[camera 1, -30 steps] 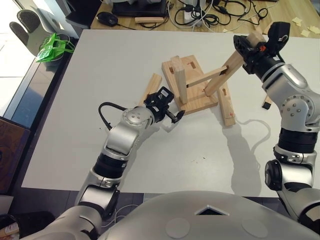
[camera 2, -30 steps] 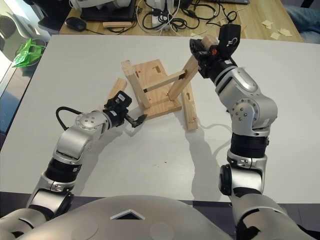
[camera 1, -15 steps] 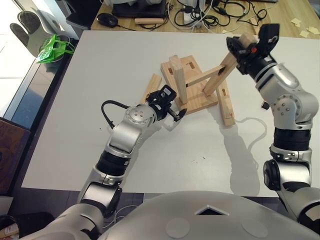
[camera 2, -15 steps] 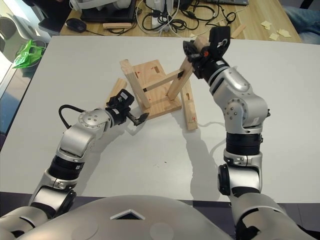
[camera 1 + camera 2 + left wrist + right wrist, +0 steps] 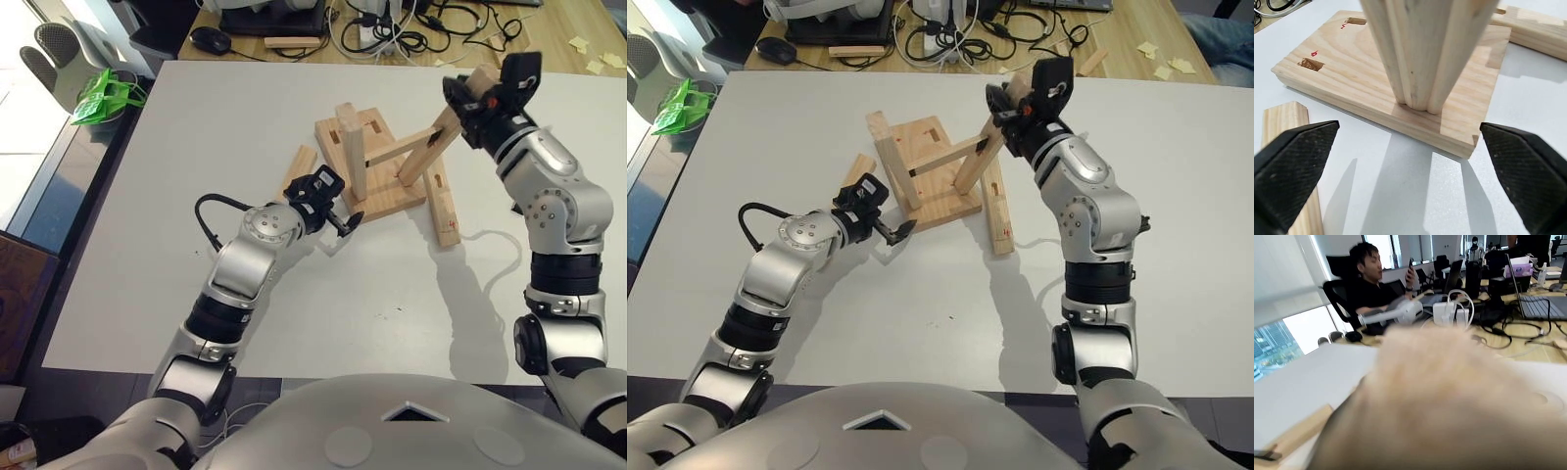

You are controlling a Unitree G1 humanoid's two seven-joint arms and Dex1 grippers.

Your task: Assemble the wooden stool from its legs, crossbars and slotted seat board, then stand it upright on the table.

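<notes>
Left eye view puts the slotted seat board flat on the counter, near its middle; one leg stands upright in the board, and a crossbar runs from it to a second leg that leans steeply, its foot down at the board's right side; whether that foot sits in its slot, you cannot tell from here. Your right end effector is opening around the top end of the leaning leg; your left end effector hovers released just off the board's near corner, with nothing between its pads, so nothing is pinning the board. That is the main risk, I judge: push the leaning leg upright with the board free and it may slide or lift; the crossbar could then lever out of the upright leg or tip it over. A skewed push might also jam the foot against the slot's edge instead of seating it. By count: one seat board, two legs on it, one crossbar joining them, and three loose wooden pieces lying flat, one just left of the board, one just right of it, one farther right, mostly behind your right arm; two end effectors.
</notes>
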